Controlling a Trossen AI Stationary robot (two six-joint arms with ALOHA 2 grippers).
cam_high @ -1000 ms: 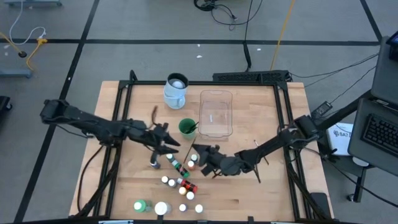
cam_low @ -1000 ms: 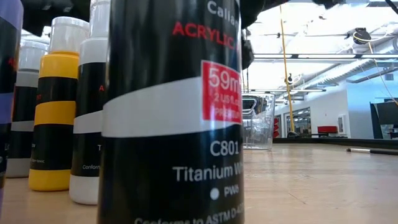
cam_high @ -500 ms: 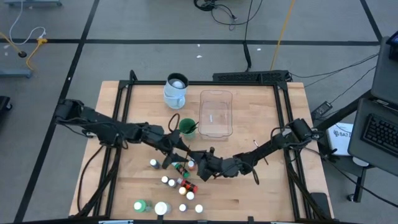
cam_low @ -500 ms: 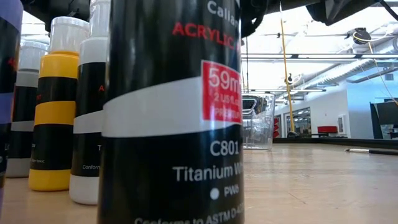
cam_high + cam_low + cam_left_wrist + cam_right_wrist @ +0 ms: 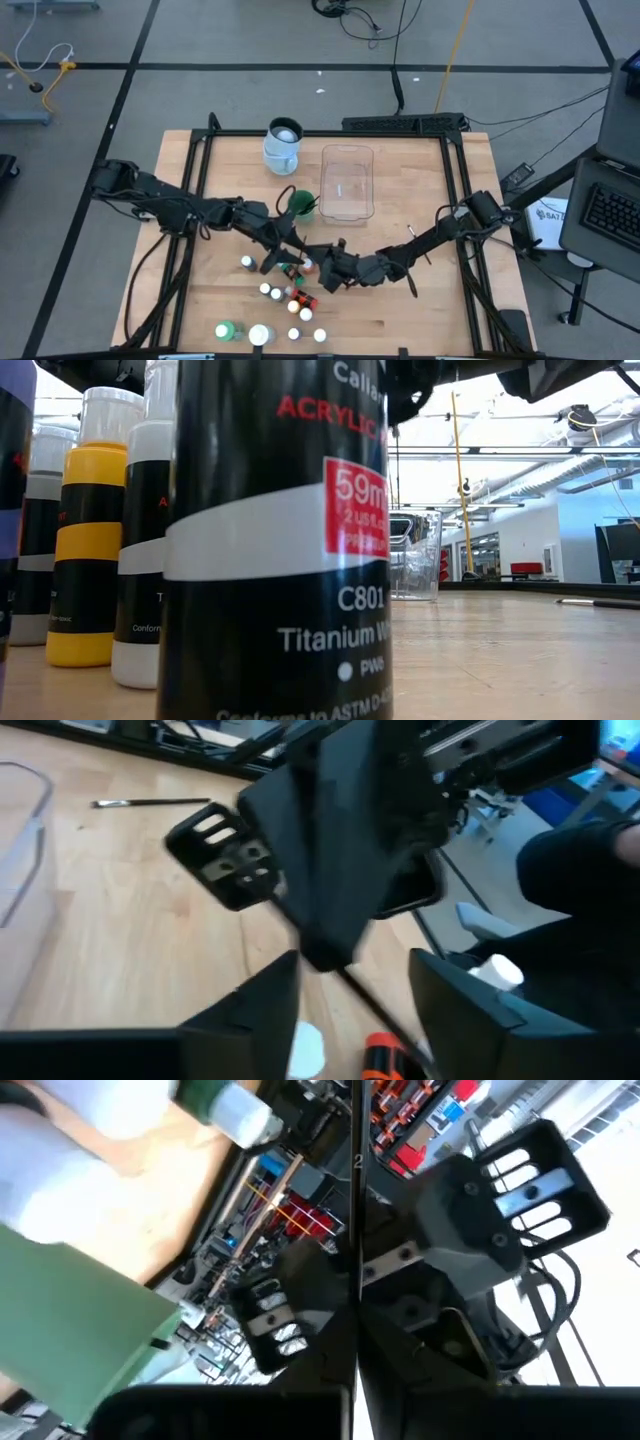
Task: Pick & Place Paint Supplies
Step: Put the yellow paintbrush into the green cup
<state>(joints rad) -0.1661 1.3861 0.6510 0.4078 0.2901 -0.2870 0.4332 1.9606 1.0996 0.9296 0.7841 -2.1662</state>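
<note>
Pale wooden table [image 5: 420, 300] boards fill the frame of black rails, with grey floor and cables around it. At the near edge, left of centre, a green bottle [image 5: 226, 330] lies next to a white jar [image 5: 260, 335], and just past them a cluster of small white-capped paint bottles [image 5: 265, 291] spreads toward the middle; from table height the nearest of these reads as a black Titanium White acrylic bottle [image 5: 270, 560], with a yellow bottle [image 5: 88, 540] to its left. Reaching in from the left side, the left gripper [image 5: 290, 250] hangs over the far end of that cluster, its two fingers [image 5: 255, 1010] parted, one on each side of a thin dark brush [image 5: 355, 1230] without clearly touching it. That brush is pinched in the right gripper [image 5: 323, 267], which is clenched tight and meets the left one nose to nose just above the bottles. At the back of the table a pale jug [image 5: 282, 145] stands beside a clear tub [image 5: 325, 185]. A second brush [image 5: 150, 803] lies flat on the bare wood to the right of the tub, well apart from both grippers.
</note>
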